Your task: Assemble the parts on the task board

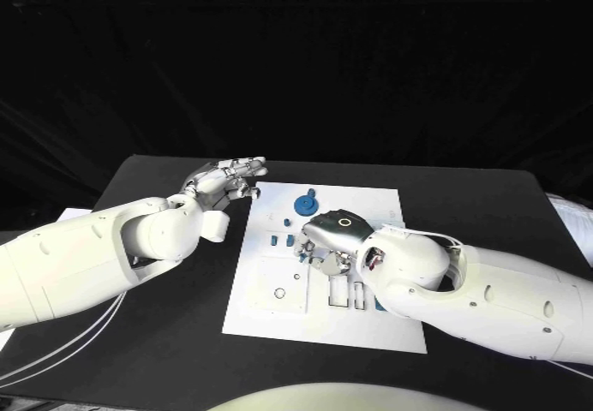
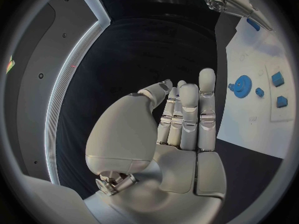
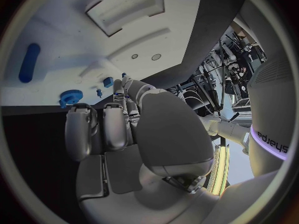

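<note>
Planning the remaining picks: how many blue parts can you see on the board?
5: a gear, a small peg beside it, two blocks nearby, a long piece near the right hand. The right arm may hide others.

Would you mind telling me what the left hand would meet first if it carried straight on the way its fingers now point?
Probably nothing: the left hand points past the far left corner of the task board, over bare black table. Depth is unclear.
</note>
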### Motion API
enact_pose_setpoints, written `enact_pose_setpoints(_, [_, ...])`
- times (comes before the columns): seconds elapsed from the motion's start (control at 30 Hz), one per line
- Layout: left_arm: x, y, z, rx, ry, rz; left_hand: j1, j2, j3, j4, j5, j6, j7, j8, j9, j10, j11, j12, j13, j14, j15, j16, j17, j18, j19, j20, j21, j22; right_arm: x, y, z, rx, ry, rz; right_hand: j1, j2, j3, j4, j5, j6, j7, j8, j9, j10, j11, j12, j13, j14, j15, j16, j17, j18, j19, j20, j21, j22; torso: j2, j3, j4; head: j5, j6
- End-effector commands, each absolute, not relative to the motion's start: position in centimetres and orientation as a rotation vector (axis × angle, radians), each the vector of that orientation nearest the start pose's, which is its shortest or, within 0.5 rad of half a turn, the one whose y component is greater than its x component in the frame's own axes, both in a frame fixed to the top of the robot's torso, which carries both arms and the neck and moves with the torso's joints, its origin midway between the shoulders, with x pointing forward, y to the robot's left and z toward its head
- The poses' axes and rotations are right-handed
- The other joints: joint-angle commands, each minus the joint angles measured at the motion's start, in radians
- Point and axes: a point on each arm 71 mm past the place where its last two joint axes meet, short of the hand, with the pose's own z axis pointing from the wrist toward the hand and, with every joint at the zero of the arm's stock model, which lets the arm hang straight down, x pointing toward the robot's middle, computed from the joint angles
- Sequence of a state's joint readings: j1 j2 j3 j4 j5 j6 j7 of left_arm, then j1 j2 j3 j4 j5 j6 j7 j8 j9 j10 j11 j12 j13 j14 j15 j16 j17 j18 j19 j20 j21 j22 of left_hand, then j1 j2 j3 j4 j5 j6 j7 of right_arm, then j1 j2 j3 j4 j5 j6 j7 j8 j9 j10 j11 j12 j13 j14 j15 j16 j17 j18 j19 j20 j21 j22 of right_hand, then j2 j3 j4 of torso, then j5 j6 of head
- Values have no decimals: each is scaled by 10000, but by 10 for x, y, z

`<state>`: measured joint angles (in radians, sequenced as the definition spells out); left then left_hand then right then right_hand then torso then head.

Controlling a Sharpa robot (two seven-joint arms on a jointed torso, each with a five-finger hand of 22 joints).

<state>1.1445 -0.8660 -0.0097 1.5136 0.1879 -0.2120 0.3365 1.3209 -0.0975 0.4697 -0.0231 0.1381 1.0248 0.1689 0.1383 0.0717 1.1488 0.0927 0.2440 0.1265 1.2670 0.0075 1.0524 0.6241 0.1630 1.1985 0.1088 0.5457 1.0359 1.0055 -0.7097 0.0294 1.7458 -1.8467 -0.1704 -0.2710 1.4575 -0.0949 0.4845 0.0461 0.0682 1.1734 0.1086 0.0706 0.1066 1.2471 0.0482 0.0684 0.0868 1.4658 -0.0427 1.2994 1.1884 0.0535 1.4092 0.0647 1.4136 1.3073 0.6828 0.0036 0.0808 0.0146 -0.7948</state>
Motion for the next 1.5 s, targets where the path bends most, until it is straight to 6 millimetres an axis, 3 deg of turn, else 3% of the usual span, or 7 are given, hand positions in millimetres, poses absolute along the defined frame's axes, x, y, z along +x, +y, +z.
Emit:
enact_pose_setpoints(0.03, [483,218,-201,-13807,14440,-16505,52,50,19,-67,66,-31,35,33,-12,-70,-2,63,17,-70,19,-45,-8,196,-64,24,-39,-11,392,-72,-224,-5507,16795,7594,-89,28,23,-40,54,-6,67,37,10,11,43,-52,-15,426,68,57,-12,36,-8,49,23,486,9,7,-16,67,-14])
enact_pose_setpoints(0.37, [483,218,-201,-13791,14483,-16508,52,50,19,-67,66,-31,35,33,-12,-70,-2,63,17,-70,19,-45,-8,196,-64,24,-39,-11,391,-70,-236,-5551,17115,7579,-106,26,29,-63,74,-12,80,24,12,3,57,-53,-30,425,96,60,-12,35,-8,72,24,488,11,14,-14,143,-65])
enact_pose_setpoints(1.5, [483,221,-201,-13743,14568,-16427,57,42,5,-107,96,-69,50,24,-20,-114,10,90,23,-83,27,-63,-54,194,-58,27,-65,-32,392,-66,-249,-5957,17929,6903,-221,-12,-13,-99,88,-64,116,-24,13,-64,100,-67,-84,415,136,51,-39,44,-30,127,4,466,11,3,-2,175,-168])
